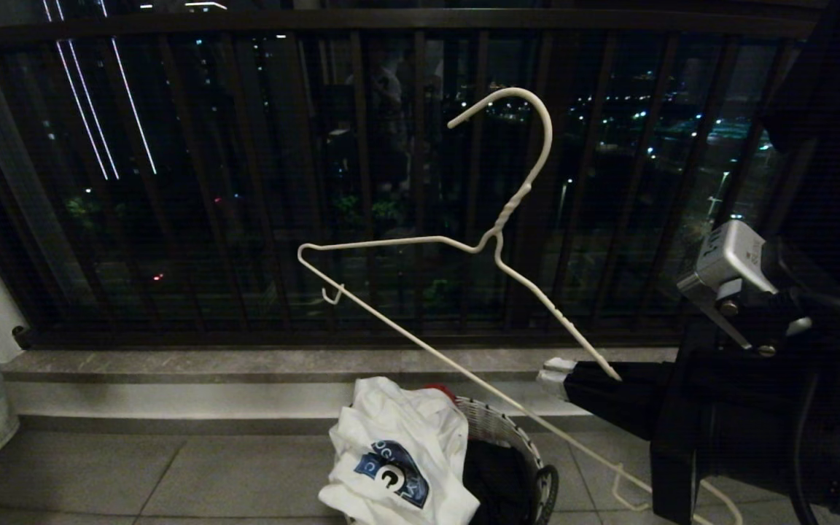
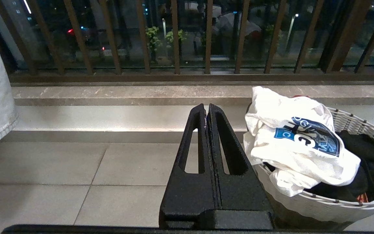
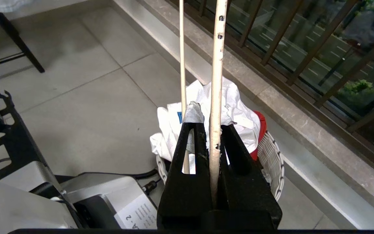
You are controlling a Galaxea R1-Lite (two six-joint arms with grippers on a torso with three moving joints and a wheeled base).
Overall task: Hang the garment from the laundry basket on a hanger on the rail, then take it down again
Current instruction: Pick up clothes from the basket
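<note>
Right claw: clenched on one sloping arm of the hanger, wire pinched between the fingers (seen clearly in the right wrist view).
Hanger: held up in the air before the balcony railing, tilted, hook uppermost.
Garment: crumpled over the rim of the laundry basket, below the right claw and apart from it.
Laundry basket: on the tiled floor, by the step.
Left claw: pressed closed, holding nothing, low beside the basket.

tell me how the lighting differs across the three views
Head view: dim, night glass with light streaks, hanger pale against dark. Left wrist view: brighter, shirt nearly blown out. Right wrist view: evenly lit, shirt glaring white.
</note>
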